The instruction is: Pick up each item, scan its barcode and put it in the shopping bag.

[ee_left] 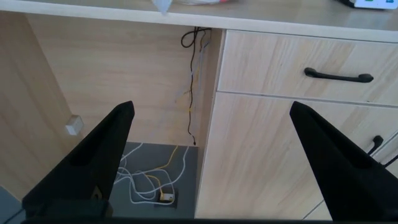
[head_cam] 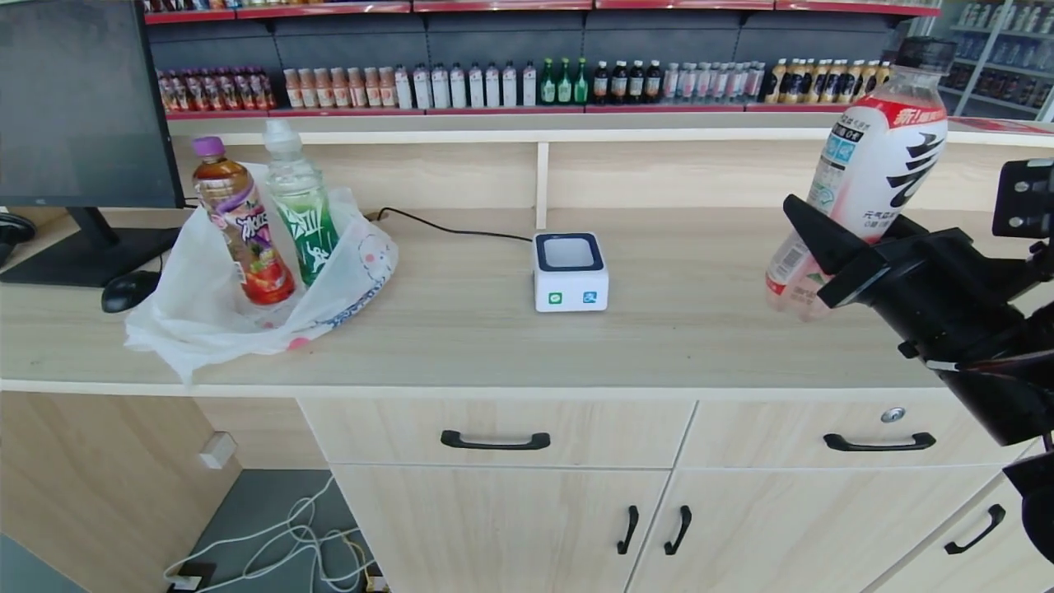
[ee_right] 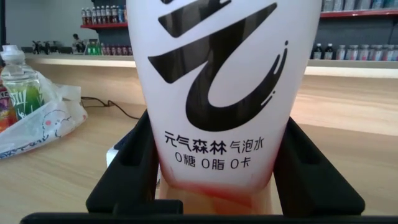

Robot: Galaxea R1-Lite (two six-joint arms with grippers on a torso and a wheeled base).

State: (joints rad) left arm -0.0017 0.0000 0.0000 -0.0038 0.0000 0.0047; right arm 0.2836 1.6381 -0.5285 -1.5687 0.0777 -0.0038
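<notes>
Checkout counter [head_cam: 461,346] with scanner [head_cam: 571,272] and shopping bag [head_cam: 189,321] — right hand [head_cam: 811,251] clenched on white bottle [head_cam: 873,156], left hand [ee_left: 211,112] released, facing drawer [ee_left: 298,59]

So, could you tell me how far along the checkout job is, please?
Done: a purple-capped bottle and a green-labelled bottle stand in the shopping bag. In hand: the right gripper holds a third bottle above the counter. Left, it seems: scan it at the scanner and bag it.

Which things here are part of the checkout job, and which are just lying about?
Job: white bottle in the right gripper, scanner, shopping bag, purple-capped bottle and green-labelled bottle standing in it.
Lying about: monitor, mouse, shelf bottles.
</notes>
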